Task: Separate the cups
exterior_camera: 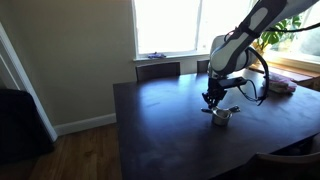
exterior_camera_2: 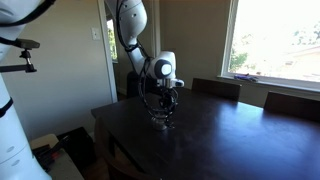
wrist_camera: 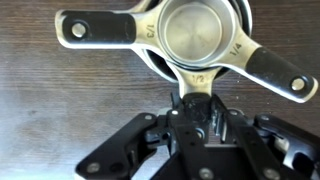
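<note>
Several shiny silver measuring cups (wrist_camera: 195, 35) sit nested in one stack on the dark wooden table (wrist_camera: 60, 110). Their long flat handles with black ends fan out: one to the upper left, one to the right, one straight toward me. My gripper (wrist_camera: 195, 105) is shut on the black end of the handle that points toward me. In both exterior views the gripper (exterior_camera: 213, 100) (exterior_camera_2: 165, 105) points down at the stack (exterior_camera: 222, 115) (exterior_camera_2: 163, 122), which rests on the table near its middle.
The dark table (exterior_camera: 160, 130) (exterior_camera_2: 240, 140) has chairs (exterior_camera: 158, 70) (exterior_camera_2: 215, 88) along its window side. Some objects (exterior_camera: 280, 87) lie on it near the window. A plant stands by the window.
</note>
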